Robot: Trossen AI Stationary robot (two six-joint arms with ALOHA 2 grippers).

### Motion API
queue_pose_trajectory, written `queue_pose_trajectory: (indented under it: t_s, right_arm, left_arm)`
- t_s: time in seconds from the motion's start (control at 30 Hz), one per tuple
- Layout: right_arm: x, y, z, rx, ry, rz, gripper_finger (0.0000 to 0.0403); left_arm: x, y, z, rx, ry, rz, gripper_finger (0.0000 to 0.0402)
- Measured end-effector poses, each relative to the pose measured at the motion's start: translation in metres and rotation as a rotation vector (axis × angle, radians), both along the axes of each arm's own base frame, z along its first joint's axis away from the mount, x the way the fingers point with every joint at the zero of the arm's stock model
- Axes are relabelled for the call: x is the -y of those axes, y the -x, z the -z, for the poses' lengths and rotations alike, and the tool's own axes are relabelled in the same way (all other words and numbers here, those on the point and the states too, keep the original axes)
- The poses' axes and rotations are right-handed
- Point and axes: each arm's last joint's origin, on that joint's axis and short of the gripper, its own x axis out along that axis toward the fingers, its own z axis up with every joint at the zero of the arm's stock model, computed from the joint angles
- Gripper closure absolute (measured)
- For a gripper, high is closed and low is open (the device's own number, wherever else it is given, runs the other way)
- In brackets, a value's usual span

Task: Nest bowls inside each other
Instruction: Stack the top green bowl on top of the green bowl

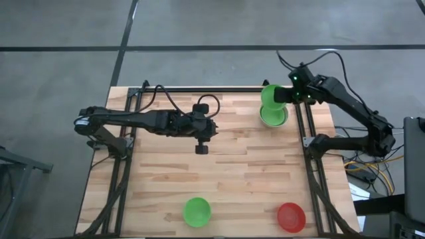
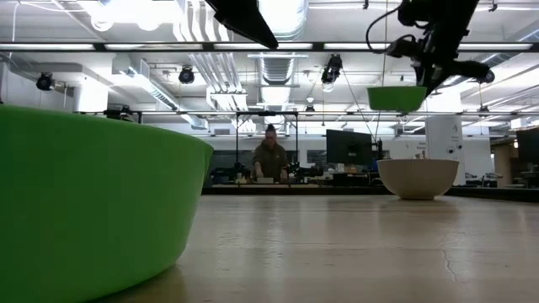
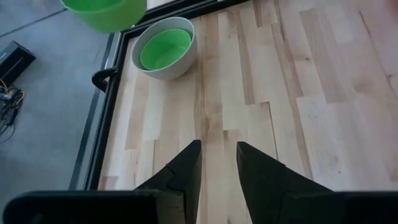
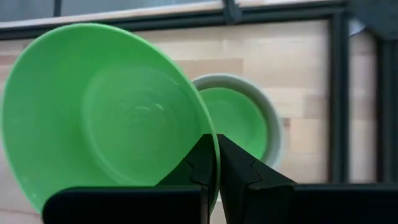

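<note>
High view: right tool [image 1: 292,97] clamped on a bright green round plastic bowl's [image 1: 272,95] rim, held just above the grey-white bowl [image 1: 273,117] already holding a green one. Left tool [image 1: 201,149] slightly apart, empty, mid-bench.

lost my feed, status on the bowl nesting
Right gripper shut on green bowl, held above grey-white bowl with green inside. Left gripper empty, mid-table. Nothing in the way.

Open tabletop [image 1: 246,166] between the far nested bowls [image 1: 273,116] and near bowls.
</note>
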Motion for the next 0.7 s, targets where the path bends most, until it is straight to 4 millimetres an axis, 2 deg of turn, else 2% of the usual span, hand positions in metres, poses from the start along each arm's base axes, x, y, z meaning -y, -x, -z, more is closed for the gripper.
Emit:
queue_pose_trajectory:
  t_s: [0.13, 0.4, 0.7]
  right_arm:
    - [0.007, -0.002, 0.020, 0.044, -0.029, -0.015, 0.0394]
    - [0.008, 0.009, 0.059, -0.028, -0.117, 0.042, 0.0394]
    - [0.009, 0.015, 0.075, -0.050, -0.151, 0.083, 0.0394]
  left_arm:
    - [0.000, -0.002, -0.001, 0.033, 0.001, 0.001, 0.0296]
    - [-0.008, 0.003, -0.008, 0.064, -0.017, -0.010, 0.0296]
    - [-0.019, 0.025, -0.033, 0.149, -0.020, -0.047, 0.0296]
